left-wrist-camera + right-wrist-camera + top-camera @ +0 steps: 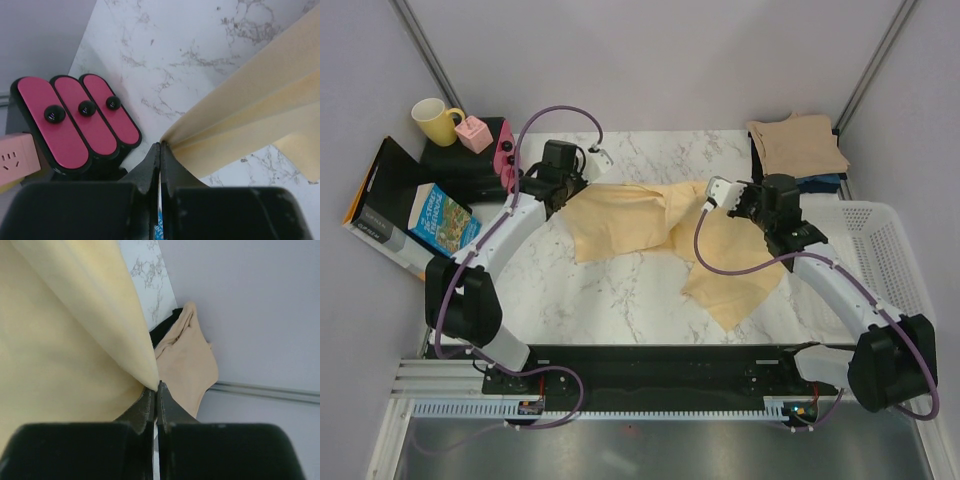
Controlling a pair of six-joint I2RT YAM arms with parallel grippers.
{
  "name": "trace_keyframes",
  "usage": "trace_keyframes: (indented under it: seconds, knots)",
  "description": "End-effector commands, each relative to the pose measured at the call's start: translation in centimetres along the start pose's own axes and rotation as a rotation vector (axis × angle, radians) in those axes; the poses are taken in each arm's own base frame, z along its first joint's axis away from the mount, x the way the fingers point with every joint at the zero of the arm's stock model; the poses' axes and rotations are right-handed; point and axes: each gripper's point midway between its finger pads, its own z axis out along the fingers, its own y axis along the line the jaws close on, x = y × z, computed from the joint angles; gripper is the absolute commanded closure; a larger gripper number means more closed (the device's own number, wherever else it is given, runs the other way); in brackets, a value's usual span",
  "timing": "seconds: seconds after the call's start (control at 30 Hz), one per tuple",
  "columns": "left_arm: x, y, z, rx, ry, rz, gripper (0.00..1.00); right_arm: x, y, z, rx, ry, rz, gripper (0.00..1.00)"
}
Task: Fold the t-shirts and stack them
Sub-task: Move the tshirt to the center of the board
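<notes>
Top external view: the far left corner of the white marble table (620, 300) holds a yellow ceramic mug (437, 120), a small pink cube socket (474, 134) and a black holder with three magenta oval pads (504, 152). A colourful paperback book (442, 220) and a black folder (378, 195) lie nearer, along the left edge. A white plastic mesh basket (880, 255) stands at the right edge. A folded tan-beige t-shirt (798, 145) sits at the far right on top of dark folded garments (820, 183). The pale yellow cotton t-shirt (620, 215) lies rumpled across the table centre. Both arms reach from the near edge and bend inward. The left gripper (160, 146), close beside the magenta holder, has its jaws pressed together on the yellow shirt's far left edge, with the cloth drawn taut from the tips. The right gripper (157, 385) is likewise clamped on a fold at the shirt's far right, near the tan stack. The shirt sags between the two grips and trails toward the near right.
</notes>
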Motion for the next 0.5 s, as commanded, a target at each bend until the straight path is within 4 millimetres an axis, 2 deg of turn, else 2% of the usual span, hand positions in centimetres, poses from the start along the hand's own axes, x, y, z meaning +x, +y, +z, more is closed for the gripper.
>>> trace_keyframes:
  seconds: [0.0,0.13,0.23,0.33,0.47]
  knots:
    - [4.6,2.2,-0.6,-0.077,0.15,0.041,0.98,-1.8,-4.7,1.2,0.153,-0.059,-0.037,1.0]
    - [6.3,1.9,-0.1,-0.073,0.192,0.058,0.98,-1.8,-3.9,2.3,0.148,-0.076,-0.052,1.0]
    - [7.3,3.0,0.4,-0.101,0.218,0.037,0.98,-1.8,-4.2,3.0,0.198,-0.093,-0.07,1.0]
    - [7.3,5.6,0.3,-0.164,0.213,-0.011,0.98,-2.0,-6.2,3.4,0.316,-0.1,-0.077,1.0]
    - [5.2,10.9,-1.3,-0.319,0.142,-0.037,0.98,-2.7,-10.6,3.1,0.524,-0.113,-0.026,1.0]
